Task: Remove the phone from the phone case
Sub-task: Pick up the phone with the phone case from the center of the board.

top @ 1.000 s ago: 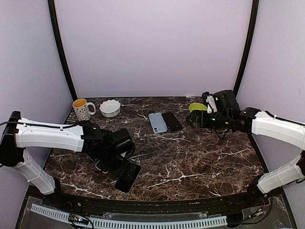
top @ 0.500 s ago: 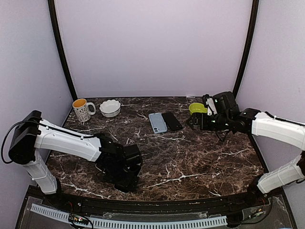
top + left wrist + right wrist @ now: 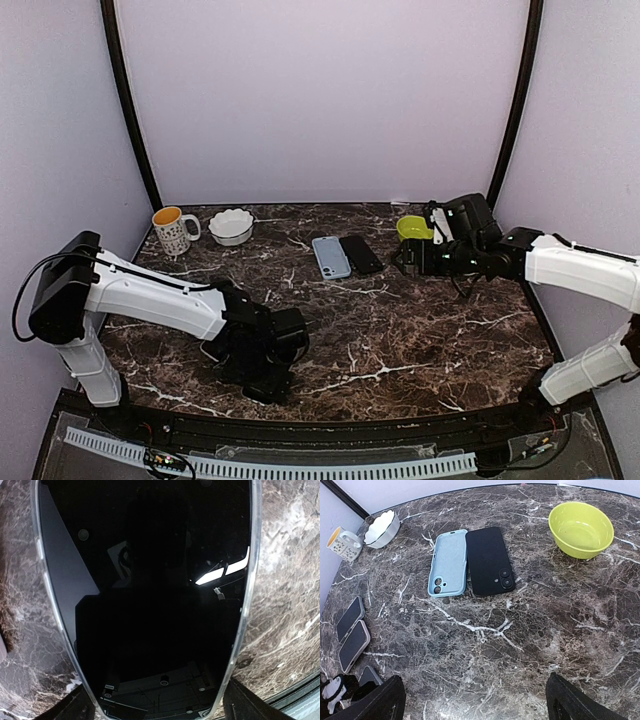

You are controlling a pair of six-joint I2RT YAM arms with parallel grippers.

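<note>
Soft, even light fills my workspace, leaving faint shadows on the counter (image 3: 420, 330). Below my left wrist, the phone (image 3: 150, 630) screen reflects two bright strips; its edges bow outward.

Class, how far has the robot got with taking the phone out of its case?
Done: nothing visible. In hand: the left gripper sits low over the phone, fingers spread either side. To do: the phone is inside its clear case; gripping and separating remain. The right gripper hangs open.
</note>
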